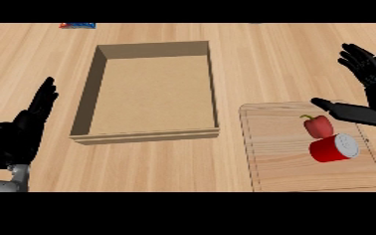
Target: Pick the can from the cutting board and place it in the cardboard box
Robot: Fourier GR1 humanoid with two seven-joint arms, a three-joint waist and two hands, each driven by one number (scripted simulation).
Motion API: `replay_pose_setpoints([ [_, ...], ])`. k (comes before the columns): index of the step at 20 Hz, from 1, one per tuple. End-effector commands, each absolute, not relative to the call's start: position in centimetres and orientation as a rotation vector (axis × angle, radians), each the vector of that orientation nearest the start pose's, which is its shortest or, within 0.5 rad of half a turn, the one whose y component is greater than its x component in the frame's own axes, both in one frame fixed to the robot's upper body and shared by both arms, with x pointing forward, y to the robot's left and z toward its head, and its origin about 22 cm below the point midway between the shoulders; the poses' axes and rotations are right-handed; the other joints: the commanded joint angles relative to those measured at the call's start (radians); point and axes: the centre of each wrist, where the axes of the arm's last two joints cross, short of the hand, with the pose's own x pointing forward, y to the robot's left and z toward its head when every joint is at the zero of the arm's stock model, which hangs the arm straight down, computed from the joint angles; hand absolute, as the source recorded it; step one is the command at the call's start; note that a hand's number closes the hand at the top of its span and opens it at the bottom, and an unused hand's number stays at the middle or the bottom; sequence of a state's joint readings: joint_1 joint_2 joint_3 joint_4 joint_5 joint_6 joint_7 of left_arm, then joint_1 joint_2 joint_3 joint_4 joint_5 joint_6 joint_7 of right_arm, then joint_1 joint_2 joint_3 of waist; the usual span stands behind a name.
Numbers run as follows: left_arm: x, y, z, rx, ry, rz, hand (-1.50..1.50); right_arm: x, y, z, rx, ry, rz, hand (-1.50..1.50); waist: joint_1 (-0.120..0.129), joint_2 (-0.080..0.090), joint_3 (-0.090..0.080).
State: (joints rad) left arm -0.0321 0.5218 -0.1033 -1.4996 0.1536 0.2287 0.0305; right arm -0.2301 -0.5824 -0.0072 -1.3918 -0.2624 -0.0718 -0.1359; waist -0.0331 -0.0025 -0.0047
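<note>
Right hand (358, 65) has its fingers spread wide and holding nothing, thumb poking over the cutting board (279, 149) at the table's right edge. So nothing's done yet: the can (334, 148) lies on its side on that board, right up against a red pepper (318, 125). The cardboard box (89, 92) sits mid-table with no can in it, and there's bare wood between the two for the carry. Left hand (28, 127) rests open by the near left corner.
</note>
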Motion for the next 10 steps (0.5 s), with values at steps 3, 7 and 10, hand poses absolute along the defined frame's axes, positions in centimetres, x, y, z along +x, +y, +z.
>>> replay_pose_setpoints([
  [3,23.5,29.1,0.6,0.381,-1.443,-0.191,0.0,26.7,-38.0,5.3,-0.443,-1.85,-0.187,-1.5,0.015,0.0,0.006],
  [7,23.2,30.0,1.0,0.397,-1.452,-0.209,0.0,24.3,-43.0,7.2,-0.508,-1.826,0.125,-1.5,0.03,0.002,0.005],
  [10,24.6,29.6,1.7,0.395,-1.446,-0.19,0.0,24.2,-42.6,9.9,-0.628,-1.694,0.411,-1.5,0.022,0.001,0.003],
])
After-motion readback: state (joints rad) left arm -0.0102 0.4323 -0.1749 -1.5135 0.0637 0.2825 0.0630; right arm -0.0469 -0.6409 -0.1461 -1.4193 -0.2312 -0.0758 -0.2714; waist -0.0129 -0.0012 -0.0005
